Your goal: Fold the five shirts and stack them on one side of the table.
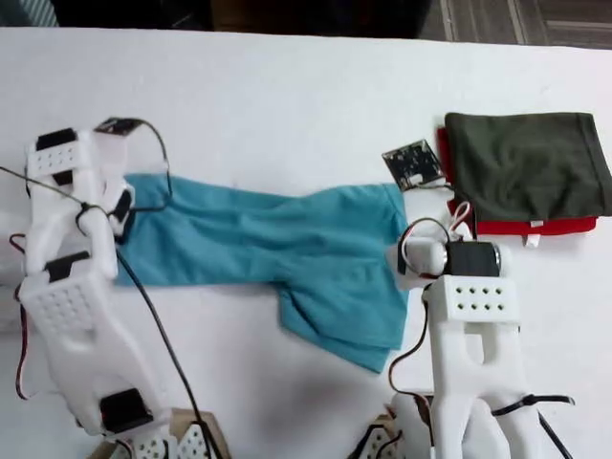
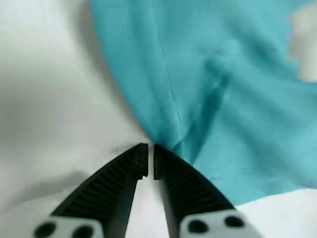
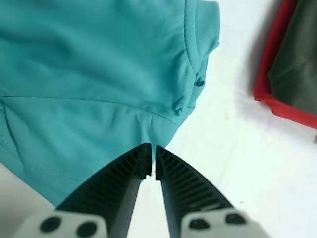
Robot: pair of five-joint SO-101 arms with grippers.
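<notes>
White table [image 1: 287,86] bears teal shirt [image 1: 316,249]; left claw [image 2: 151,154] and right claw [image 3: 152,157] are near it.

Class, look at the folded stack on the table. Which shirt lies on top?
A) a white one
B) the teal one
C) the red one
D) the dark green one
D: the dark green shirt lies over the red shirt, whose edge shows beneath it.
</notes>
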